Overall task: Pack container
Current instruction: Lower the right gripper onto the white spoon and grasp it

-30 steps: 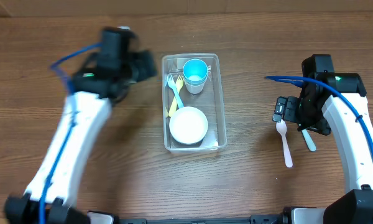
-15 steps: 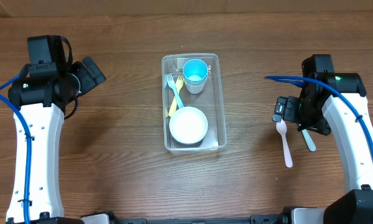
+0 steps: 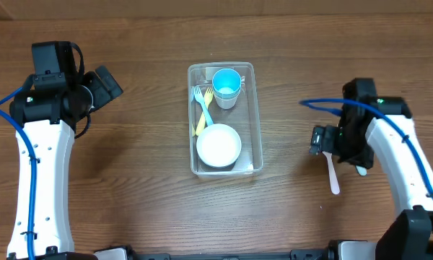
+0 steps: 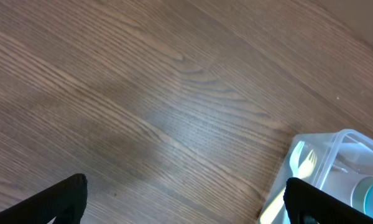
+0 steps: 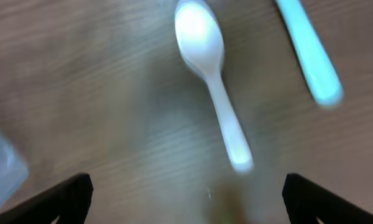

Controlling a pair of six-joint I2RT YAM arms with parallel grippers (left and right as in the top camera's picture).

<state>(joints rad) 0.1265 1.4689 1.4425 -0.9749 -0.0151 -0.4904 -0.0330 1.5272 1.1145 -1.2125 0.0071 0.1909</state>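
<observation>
- The container (image 3: 252, 108) sits in the middle of the wooden table (image 3: 144, 166), its long side running away from the arms.
- It is clear plastic, rectangular, with rounded corners and a rim.
- Inside, a blue cup (image 3: 226, 86) stands at the far end and a round white bowl (image 3: 219, 146) at the near end.
- A blue fork (image 3: 204, 105) and a yellow fork (image 3: 197, 127) lie along the left wall.
- A white spoon (image 5: 212, 81) lies on the wood to the right, well apart from the container. It is smooth plastic with an oval bowl.
- Just beside it is a pale blue handle (image 5: 309, 55), blurred.
- The right gripper (image 5: 189, 199) hangs over the spoon, fingers spread wide, holding and touching nothing.
- The left gripper (image 4: 186, 205) is over bare wood at the far left. Its fingers are equally wide apart and hold nothing.
</observation>
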